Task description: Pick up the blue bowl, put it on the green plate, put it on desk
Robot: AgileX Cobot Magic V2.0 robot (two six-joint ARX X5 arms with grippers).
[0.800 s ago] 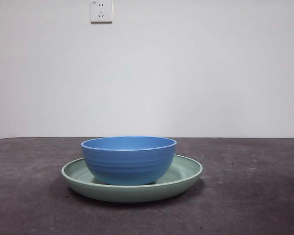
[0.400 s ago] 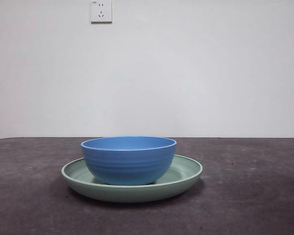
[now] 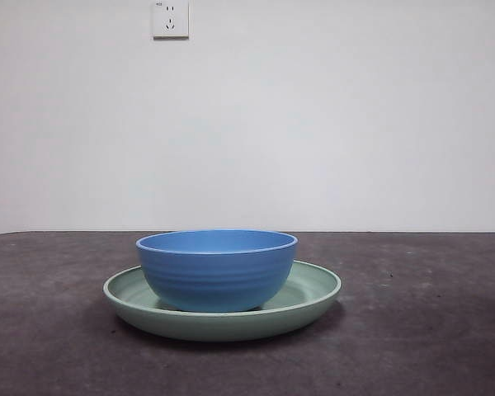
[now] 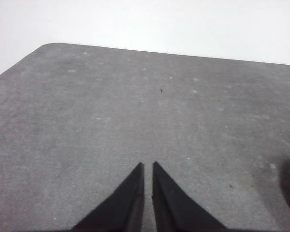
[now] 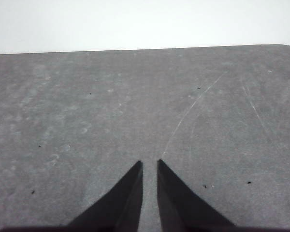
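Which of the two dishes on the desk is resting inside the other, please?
The blue bowl: narrower and deeper, it sits upright in the wide, shallow green plate, which itself lies directly on the desk.

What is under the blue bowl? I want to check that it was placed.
The blue bowl stands on the green plate, which lies on the desk. The plate's middle is hidden beneath it.

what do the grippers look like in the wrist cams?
Only the jaws show. Left gripper: two plain matte black jaws, wedge-shaped, tapering to sharp tips. Right gripper: the same black tapered pair. No cables, markings or arm links visible.
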